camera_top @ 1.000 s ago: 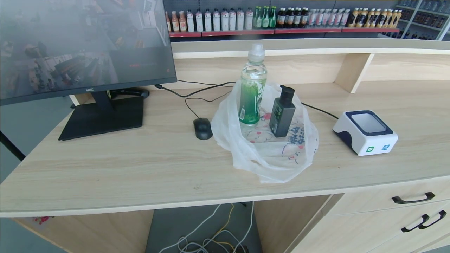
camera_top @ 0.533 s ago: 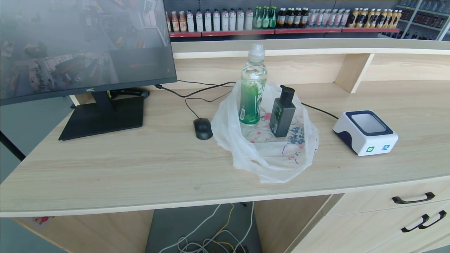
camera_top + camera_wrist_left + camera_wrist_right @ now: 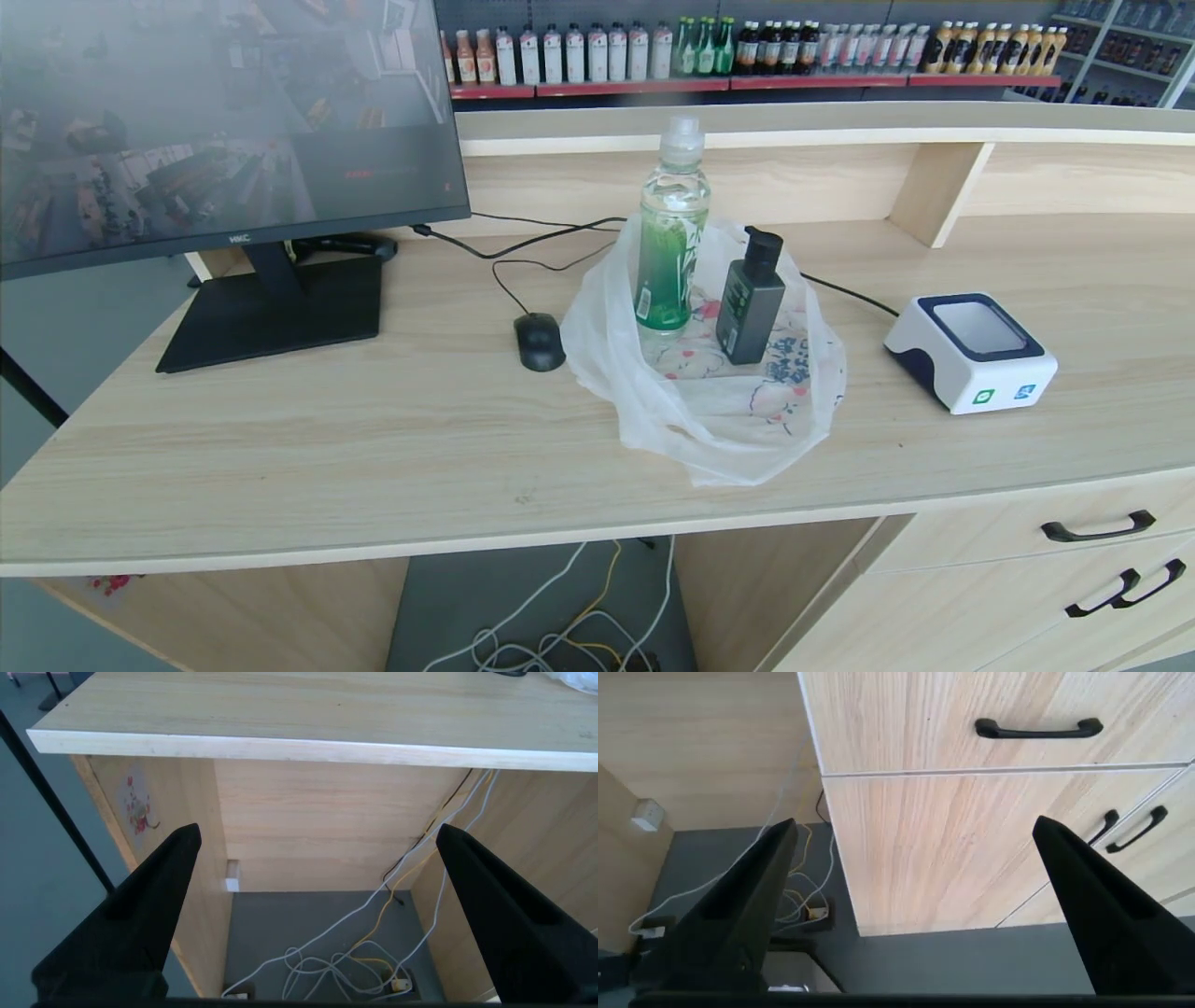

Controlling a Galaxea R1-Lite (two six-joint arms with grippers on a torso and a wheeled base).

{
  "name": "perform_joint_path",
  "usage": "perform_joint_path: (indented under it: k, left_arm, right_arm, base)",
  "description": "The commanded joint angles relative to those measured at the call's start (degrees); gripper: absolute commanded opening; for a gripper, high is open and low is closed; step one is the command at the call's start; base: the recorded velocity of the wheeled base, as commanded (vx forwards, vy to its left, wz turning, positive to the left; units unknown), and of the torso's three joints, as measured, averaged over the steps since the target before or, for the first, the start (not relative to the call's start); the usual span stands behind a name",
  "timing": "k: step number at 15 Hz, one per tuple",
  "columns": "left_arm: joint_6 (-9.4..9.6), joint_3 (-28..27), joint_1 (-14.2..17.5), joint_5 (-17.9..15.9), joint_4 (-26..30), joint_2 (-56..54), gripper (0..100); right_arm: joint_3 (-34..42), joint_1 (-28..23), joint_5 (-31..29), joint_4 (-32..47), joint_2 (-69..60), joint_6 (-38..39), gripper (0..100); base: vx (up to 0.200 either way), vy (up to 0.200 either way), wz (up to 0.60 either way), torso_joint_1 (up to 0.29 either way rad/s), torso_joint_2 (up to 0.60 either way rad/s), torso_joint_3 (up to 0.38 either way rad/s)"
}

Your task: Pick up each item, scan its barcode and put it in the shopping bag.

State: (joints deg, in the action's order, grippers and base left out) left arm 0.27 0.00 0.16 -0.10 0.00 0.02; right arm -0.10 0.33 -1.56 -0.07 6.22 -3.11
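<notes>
Up top on the counter (image 3: pixel 280 448): monitor (image 3: pixel 224 121), mouse (image 3: pixel 539 342), bag (image 3: pixel 728 420) with green bottle (image 3: pixel 670 243) and dark bottle (image 3: pixel 750 303) upright inside, scanner (image 3: pixel 969 352) near; down below, left gripper (image 3: pixel 318 831) splayed wide before cables (image 3: pixel 322 969), right gripper (image 3: pixel 913 826) splayed wide before drawers (image 3: pixel 906 728).

**Cut Off, Covered, Too Small**

The monitor (image 3: pixel 224 121) runs off the head view's top and left edges. The shopping bag (image 3: pixel 709 411) hides part of the scanner cable (image 3: pixel 845 291). The shelf bottles (image 3: pixel 747 47) behind are too small to tell apart.
</notes>
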Motion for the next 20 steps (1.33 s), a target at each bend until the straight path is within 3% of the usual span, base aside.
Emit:
perform_joint_path:
  k: [1, 20]
  left_arm:
    - [0.0, 0.0, 0.0, 0.0, 0.0, 0.0, 100]
    - [0.0, 0.0, 0.0, 0.0, 0.0, 0.0, 100]
  right_arm:
    - [0.0, -0.3, 0.0, 0.0, -6.2, 0.1, 100]
    - [0.0, -0.3, 0.1, 0.1, -6.2, 1.4, 100]
  base:
    - [0.0, 0.0, 0.0, 0.0, 0.0, 0.0]
    - [-0.021, 0.0, 0.0, 0.0, 0.0, 0.0]
